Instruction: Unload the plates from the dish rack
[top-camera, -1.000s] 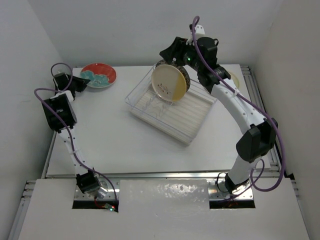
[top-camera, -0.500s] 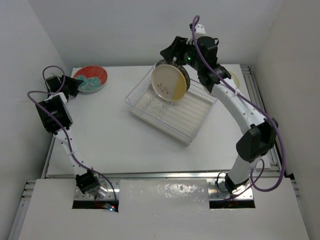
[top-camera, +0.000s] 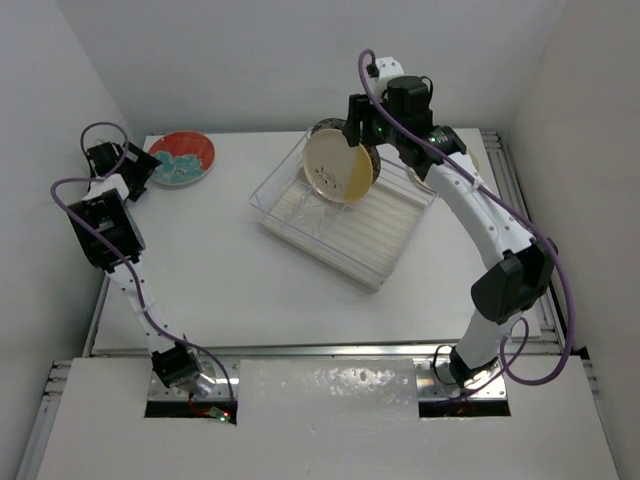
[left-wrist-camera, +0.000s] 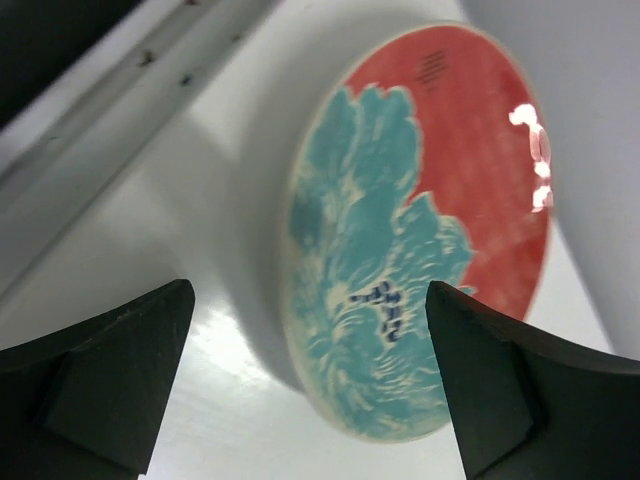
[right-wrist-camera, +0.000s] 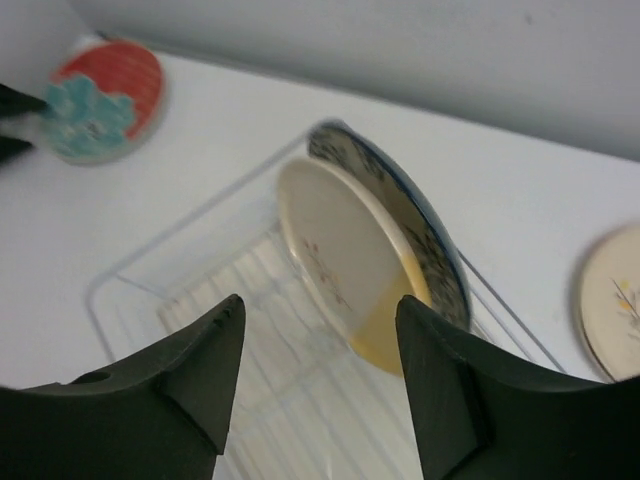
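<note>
Right gripper (right-wrist-camera: 320, 300): jaws apart, hovering.
Cream round plate (right-wrist-camera: 345, 265): upright in clear-plastic dish rack (top-camera: 372, 243); straddle rim, lift straight.
Left gripper (left-wrist-camera: 308, 300): apart.

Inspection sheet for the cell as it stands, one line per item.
Surface: white table; red-and-teal round plate and cream round plate with sprig motif lie flat on it.
Job's things: clear-plastic dish rack holds cream-and-yellow round plate and blue-patterned round plate, both upright.
Clutter: nothing seen.
Grippers: left gripper open at the red-and-teal plate; right gripper open above the rack.
Cables: purple cables along arms.
Surroundings: white walls.
</note>
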